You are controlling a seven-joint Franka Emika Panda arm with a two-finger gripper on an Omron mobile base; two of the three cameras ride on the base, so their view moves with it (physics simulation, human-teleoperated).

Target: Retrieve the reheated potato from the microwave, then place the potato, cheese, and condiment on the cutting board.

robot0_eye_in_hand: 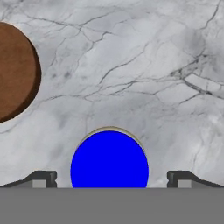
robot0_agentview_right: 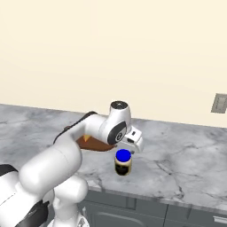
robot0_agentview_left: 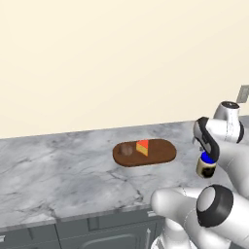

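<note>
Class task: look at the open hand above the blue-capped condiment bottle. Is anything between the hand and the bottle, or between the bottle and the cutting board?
Nothing visible. The hand hangs open directly over the condiment bottle, and bare marble counter separates it from the cutting board.

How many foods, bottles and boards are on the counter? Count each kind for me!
Foods: 2, the potato and the cheese
Bottles: 1, the condiment
Boards: 1, the cutting board
Total: 4
</note>
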